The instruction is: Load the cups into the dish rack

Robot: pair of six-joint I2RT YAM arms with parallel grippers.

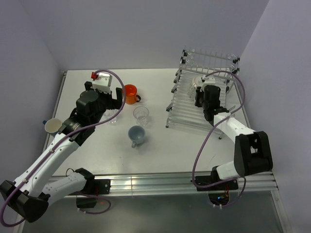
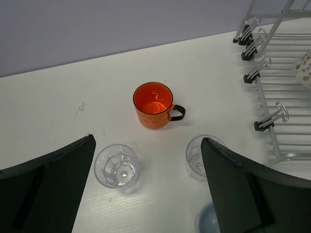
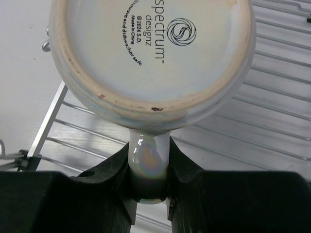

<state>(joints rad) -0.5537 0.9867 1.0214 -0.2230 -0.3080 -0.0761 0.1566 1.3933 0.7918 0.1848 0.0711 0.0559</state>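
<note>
Right claw (image 3: 148, 190) grips one white ceramic mug (image 3: 153, 53) over one silver wire rack (image 3: 274, 114); left claw (image 2: 148, 189) gapes — we count two clear glass tumblers (image 2: 117, 166) (image 2: 196, 156), one orange mug (image 2: 154, 105).

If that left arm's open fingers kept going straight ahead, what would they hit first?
Hard to say what comes first ahead of the left fingers. A clear glass tumbler stands nearer than the orange mug, but whether it or anything else would be clipped can't be told; depth is unclear.

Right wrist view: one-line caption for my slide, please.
Right gripper shut on the handle of the white mug, stamped base facing the camera, dish rack rods behind.
</note>
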